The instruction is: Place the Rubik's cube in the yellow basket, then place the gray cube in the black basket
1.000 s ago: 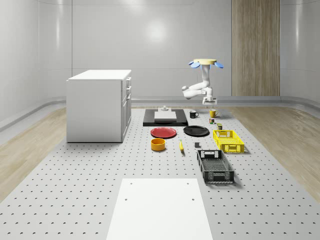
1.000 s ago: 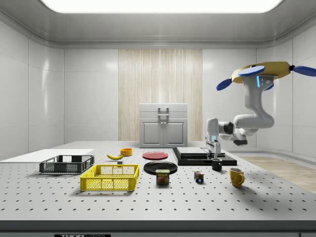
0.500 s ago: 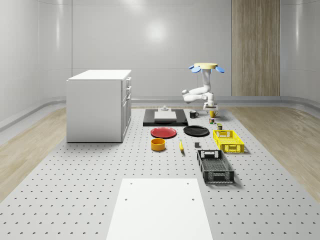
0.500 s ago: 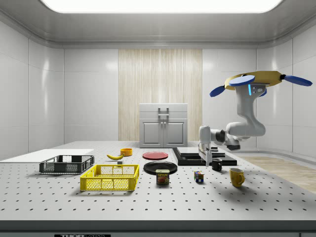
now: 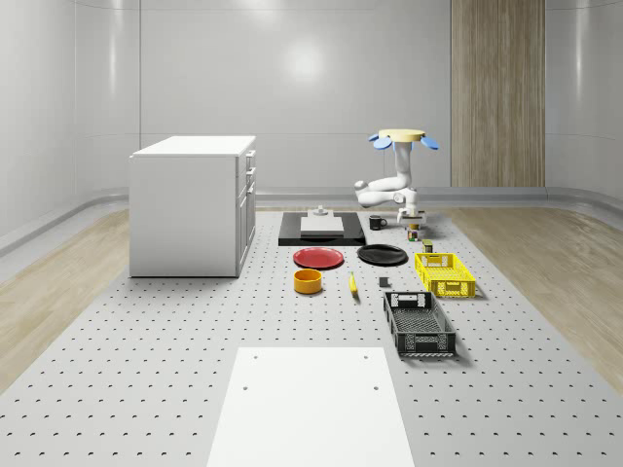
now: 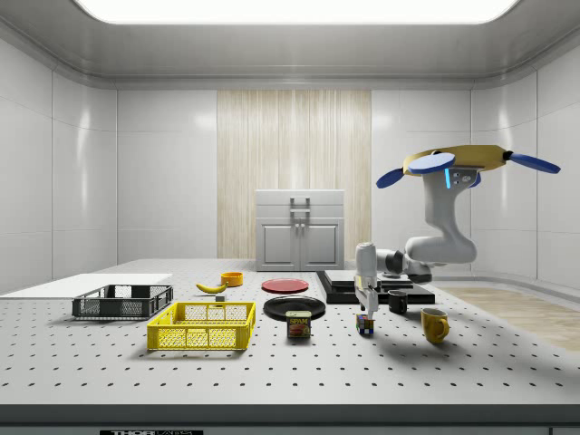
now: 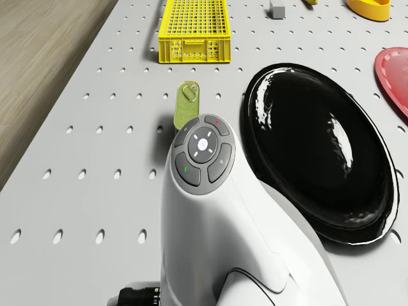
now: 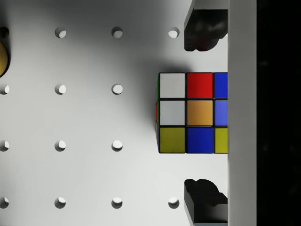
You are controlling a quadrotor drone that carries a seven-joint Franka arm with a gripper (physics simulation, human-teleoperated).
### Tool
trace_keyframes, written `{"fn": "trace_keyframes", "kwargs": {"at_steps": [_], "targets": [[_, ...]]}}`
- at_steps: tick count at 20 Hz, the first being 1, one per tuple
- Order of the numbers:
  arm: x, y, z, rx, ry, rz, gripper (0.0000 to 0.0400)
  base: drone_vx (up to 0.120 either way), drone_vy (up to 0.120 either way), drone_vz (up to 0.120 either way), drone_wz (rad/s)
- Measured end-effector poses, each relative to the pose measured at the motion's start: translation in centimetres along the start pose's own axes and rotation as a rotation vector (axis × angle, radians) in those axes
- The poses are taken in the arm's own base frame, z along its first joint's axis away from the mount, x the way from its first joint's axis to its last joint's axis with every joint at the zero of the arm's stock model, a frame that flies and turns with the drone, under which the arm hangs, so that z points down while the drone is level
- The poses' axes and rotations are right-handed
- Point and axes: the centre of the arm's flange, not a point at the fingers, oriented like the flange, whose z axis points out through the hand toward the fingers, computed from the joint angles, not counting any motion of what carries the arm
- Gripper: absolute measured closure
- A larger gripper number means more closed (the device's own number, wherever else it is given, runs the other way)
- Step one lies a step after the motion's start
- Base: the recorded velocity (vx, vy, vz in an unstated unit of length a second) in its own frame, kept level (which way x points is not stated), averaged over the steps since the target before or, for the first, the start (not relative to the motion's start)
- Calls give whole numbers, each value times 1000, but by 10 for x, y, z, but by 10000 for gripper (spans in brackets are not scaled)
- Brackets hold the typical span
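Wrist view: the Rubik's cube (image 8: 193, 113) lies on the desk (image 8: 94, 117) straight beneath the camera, between the two dark fingertips (image 8: 204, 30), one at its 12 o'clock and one at its 6 o'clock; a gap shows on each side, so the pincer (image 8: 205, 113) stands open and grips nothing
Change: compared with a second ago the drone (image 6: 458, 163) hovers lower and nearer the cube in the side view, and the pincer (image 6: 364, 306) has come down from beside the black mug (image 6: 398, 302) to just above the cube (image 6: 364, 323); I judge the approach nearly done and the grasp the next step
Drone: hovering over the far end of the desk, above the black plate (image 7: 319, 150) and the yellow mug (image 6: 434, 323)
Yellow basket: yellow basket (image 5: 444, 273) looks empty; it sits at 5 o'clock of the cube in the whole-scene view, well apart
Black basket: black basket (image 5: 419, 324) also looks empty
Gray cube: gray cube (image 7: 276, 8) rests on the desk near the yellow basket, untouched
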Motion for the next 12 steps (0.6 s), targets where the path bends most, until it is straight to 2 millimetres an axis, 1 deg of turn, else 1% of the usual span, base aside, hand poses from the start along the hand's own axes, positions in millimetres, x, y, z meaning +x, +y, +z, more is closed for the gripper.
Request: {"fn": "trace_keyframes", "kwargs": {"at_steps": [1, 4, 12], "targets": [[0, 0, 0, 0, 0, 0, 0, 80, 0, 0, 0], [0, 0, 2, 0, 0, 0, 0, 0, 0, 0, 0], [0, 0, 20, 0, 0, 0, 0, 0, 0, 0, 0]]}}
